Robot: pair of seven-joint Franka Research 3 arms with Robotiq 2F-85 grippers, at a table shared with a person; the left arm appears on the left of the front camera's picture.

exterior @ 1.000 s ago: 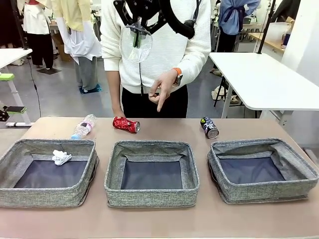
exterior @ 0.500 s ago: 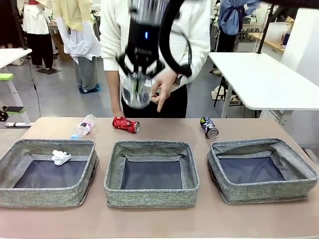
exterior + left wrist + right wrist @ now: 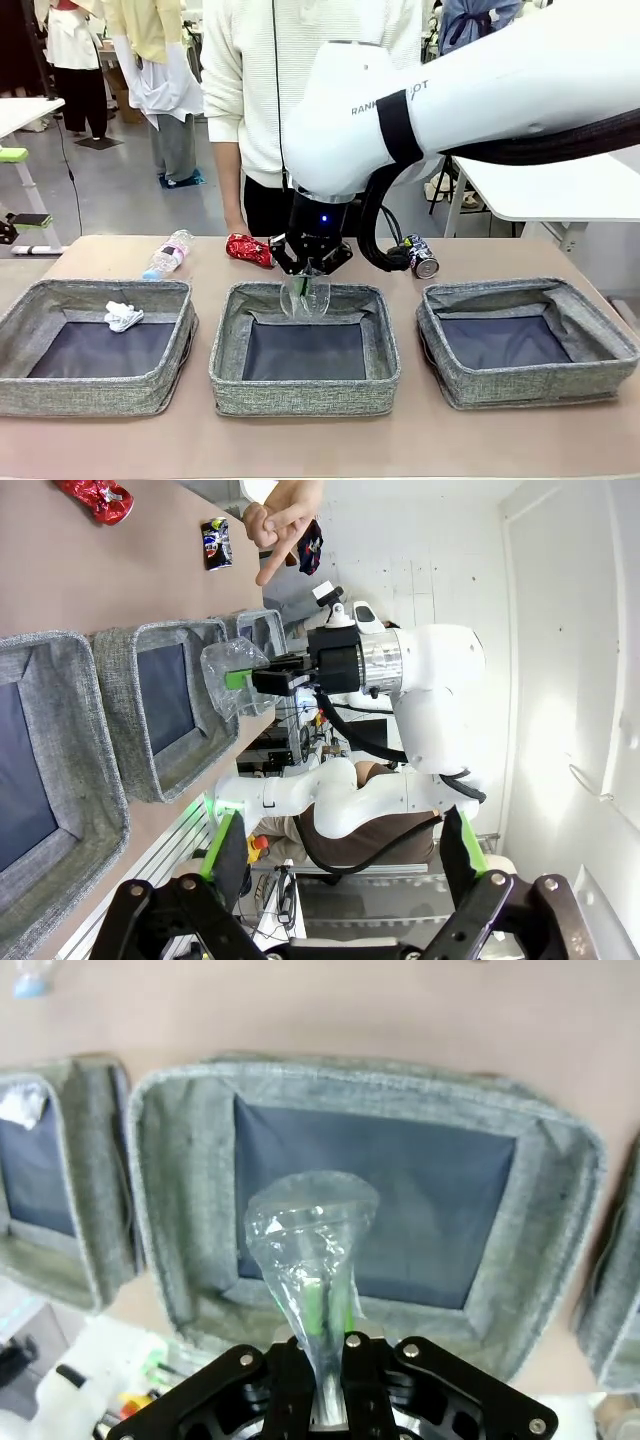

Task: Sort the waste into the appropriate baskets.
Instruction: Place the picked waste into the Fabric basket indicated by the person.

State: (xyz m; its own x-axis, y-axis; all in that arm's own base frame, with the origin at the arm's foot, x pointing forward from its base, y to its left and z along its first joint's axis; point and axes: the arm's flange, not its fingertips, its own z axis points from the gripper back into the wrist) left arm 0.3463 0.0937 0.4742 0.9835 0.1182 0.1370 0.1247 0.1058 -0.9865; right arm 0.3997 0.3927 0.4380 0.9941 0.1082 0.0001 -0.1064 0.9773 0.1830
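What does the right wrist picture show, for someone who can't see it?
The right pincer is shut on a clear plastic cup, holding it over the middle grey basket. A second basket at the picture's left holds a white tissue wad.

Front view looks across the table (image 3: pixel 300 445) at the person (image 3: pixel 250 100); all views share the middle basket (image 3: pixel 300 388).

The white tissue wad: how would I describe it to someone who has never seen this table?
On the brown table, find the left basket of the three grey ones in a row. The tissue wad lies inside, by its far wall. It alone is white and soft-looking, unlike the red can and clear bottle on the table beyond.
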